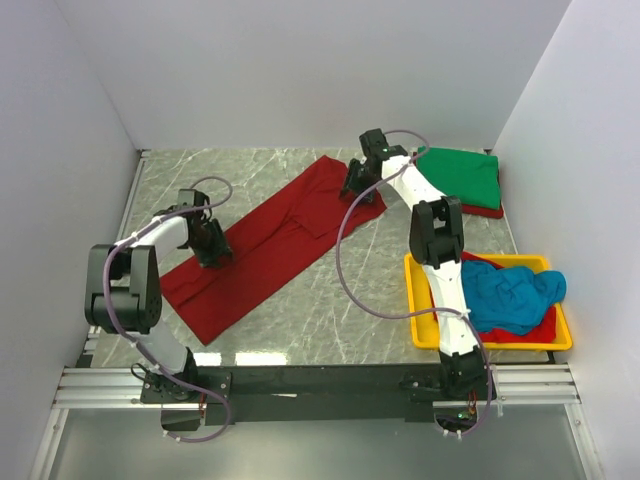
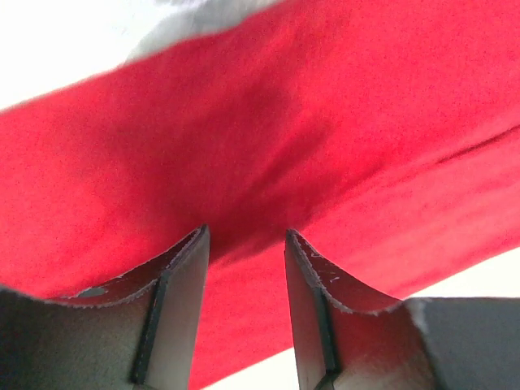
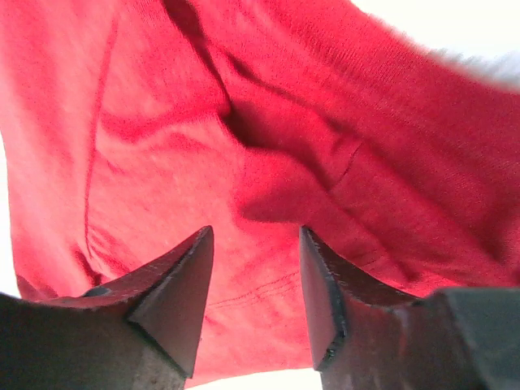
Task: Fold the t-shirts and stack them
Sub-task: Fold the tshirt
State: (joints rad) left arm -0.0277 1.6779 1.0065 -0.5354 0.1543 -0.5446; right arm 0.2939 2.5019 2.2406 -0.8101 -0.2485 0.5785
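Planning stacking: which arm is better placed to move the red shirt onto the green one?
Right. The right gripper sits at the red shirt end nearest the green shirt; left gripper opposite.

Inventory, as you saw it:
- Centre frame: dark red t-shirt [image 1: 270, 245], matt knit cloth, soft and creased.
- Lower right: yellow tray [image 1: 520, 344], smooth glossy plastic.
- Upper left: table [image 1: 250, 175], polished grey marble-look top.
- On your left gripper [image 2: 244, 244]: matt dark pads with frayed edges.

Plain white walls [image 1: 300, 70] on three sides — grey marbled tabletop [image 1: 320, 300], evenly lit
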